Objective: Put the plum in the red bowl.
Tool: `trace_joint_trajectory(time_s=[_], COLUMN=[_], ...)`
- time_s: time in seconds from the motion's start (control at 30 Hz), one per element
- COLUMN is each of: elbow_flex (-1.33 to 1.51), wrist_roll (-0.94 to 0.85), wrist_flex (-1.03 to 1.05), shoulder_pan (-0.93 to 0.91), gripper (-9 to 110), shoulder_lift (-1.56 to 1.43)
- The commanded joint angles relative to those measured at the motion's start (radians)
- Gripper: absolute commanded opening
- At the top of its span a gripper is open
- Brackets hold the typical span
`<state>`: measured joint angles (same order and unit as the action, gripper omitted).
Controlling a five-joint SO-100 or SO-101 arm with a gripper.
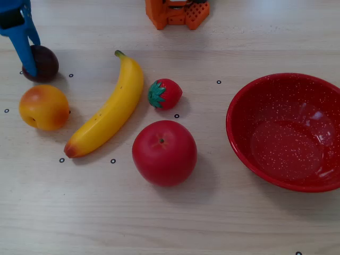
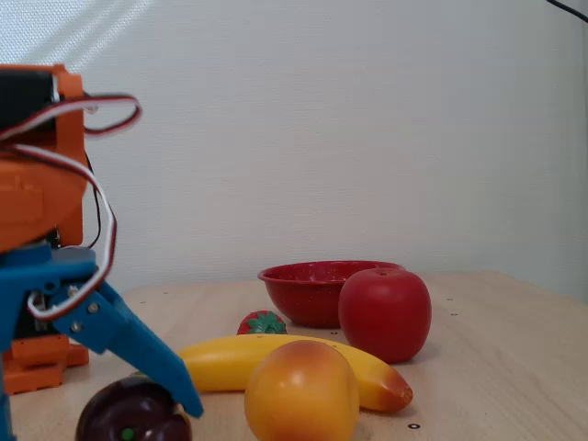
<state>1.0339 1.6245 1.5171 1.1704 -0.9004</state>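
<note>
1. Blue plastic is what you see of the gripper [image 1: 33, 68]: in the top-down fixed view 2 fingers come down at the top left corner and the tip of one lies against the left side of the plum [image 1: 42, 62]
2. In the low fixed view you see a blue finger [image 2: 138, 354] slanting down over the right side of the plum [image 2: 133, 413], with the gripper [image 2: 96, 423] straddling it; the other finger sits at the frame edge, so you cannot tell whether the claw is spread or pinching the fruit
3. The plum sits on the wooden table [image 1: 170, 223], just above the peach [image 1: 44, 107] in the top-down view
4. The red bowl [image 1: 281, 180] stands well apart at the right edge, empty
5. Between them you have a banana [image 1: 109, 109], a strawberry [image 1: 164, 94] and a red apple [image 1: 164, 152]
6. The orange arm base [image 1: 177, 13] is at the top edge
</note>
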Motion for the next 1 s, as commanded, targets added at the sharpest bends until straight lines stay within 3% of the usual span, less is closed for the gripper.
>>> trace_joint_trajectory(time_s=[0.0,0.97], elbow_flex=[-0.021,0.002], wrist_roll=[0.006,-0.118], wrist_flex=[-0.032,-0.011], shoulder_pan=[0.028,-0.127], gripper=[52,52], shoulder_lift=[-0.046,-0.057])
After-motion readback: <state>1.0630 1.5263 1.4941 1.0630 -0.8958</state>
